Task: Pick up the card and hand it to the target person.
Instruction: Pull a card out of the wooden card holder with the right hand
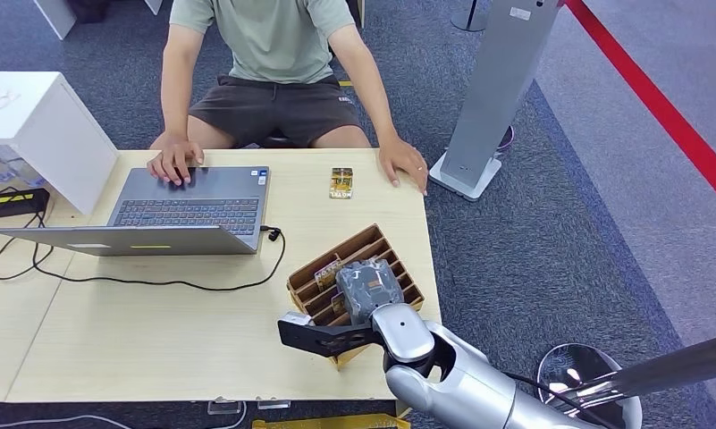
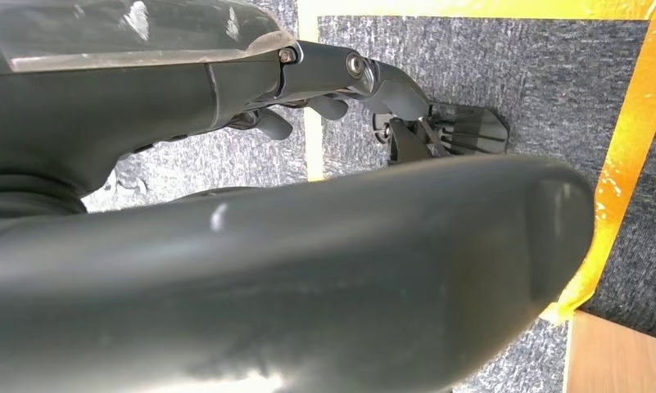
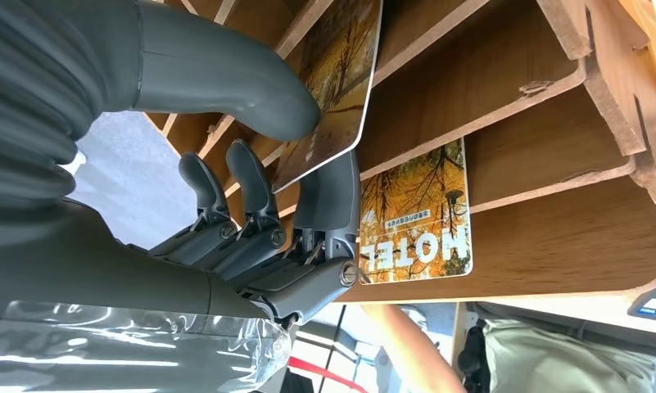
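Starting at your left, the open grey laptop (image 1: 189,210) sits under the seated person's hand (image 1: 176,162). Mid-bench, a loose autumn-print card (image 1: 341,182) lies near their other hand. Your slotted brown wooden card rack (image 1: 336,268) stands cards on edge for pinching; the right hand (image 3: 308,164) pinches one autumn-print hotel card (image 3: 337,74) between thumb and finger, in its slot. The left hand (image 2: 341,90) hangs over carpet, fingers curled on nothing.

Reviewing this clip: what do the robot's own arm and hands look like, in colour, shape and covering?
The right arm is a rounded silver shell with a dark bracket. The right hand has a grey ribbed cover, a thick smooth grey thumb and darker jointed fingers with visible screws; clear plastic film wraps its wrist. The left hand is dark grey, with a broad smooth thumb.
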You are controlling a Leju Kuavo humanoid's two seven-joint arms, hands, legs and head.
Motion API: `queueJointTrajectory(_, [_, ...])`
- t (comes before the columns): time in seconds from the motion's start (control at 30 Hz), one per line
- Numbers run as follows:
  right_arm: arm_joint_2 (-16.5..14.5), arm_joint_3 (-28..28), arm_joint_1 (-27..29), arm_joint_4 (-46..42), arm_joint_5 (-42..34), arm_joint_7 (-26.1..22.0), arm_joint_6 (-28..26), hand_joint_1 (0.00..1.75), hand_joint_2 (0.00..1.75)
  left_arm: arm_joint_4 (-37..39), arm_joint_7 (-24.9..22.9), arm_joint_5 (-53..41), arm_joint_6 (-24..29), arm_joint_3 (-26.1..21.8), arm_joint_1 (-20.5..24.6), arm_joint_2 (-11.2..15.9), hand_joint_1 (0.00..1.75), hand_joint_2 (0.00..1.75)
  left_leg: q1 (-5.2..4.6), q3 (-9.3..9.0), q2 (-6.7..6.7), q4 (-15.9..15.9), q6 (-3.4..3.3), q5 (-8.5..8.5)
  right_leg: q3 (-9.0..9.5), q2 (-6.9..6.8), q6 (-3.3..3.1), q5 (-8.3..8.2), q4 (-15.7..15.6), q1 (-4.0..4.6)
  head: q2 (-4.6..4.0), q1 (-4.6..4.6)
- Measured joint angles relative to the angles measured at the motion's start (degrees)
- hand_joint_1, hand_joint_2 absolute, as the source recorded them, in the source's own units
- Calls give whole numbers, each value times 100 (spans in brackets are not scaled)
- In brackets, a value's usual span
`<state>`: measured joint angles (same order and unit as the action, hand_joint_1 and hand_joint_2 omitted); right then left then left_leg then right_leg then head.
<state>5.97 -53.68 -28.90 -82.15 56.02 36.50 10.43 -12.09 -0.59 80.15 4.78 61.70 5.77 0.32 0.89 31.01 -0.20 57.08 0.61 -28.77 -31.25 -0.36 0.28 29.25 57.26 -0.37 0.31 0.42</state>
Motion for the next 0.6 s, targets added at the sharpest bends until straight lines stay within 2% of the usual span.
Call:
queueJointTrajectory(0.13, [0, 2, 1, 2, 0, 3, -16, 136, 175, 0, 1, -13, -13, 0, 0, 1, 0, 0, 0, -1, 0, 0, 0, 0, 0, 0, 0, 0, 0, 0, 0, -1])
queueJointTrajectory(0.6, [73, 126, -69, -252, 201, 174, -13, 136, 175, 1, 85, -108, -74, 0, -2, 1, 0, 0, 0, 0, 1, 1, 0, 0, 0, 1, 0, -1, 0, 0, 0, 4])
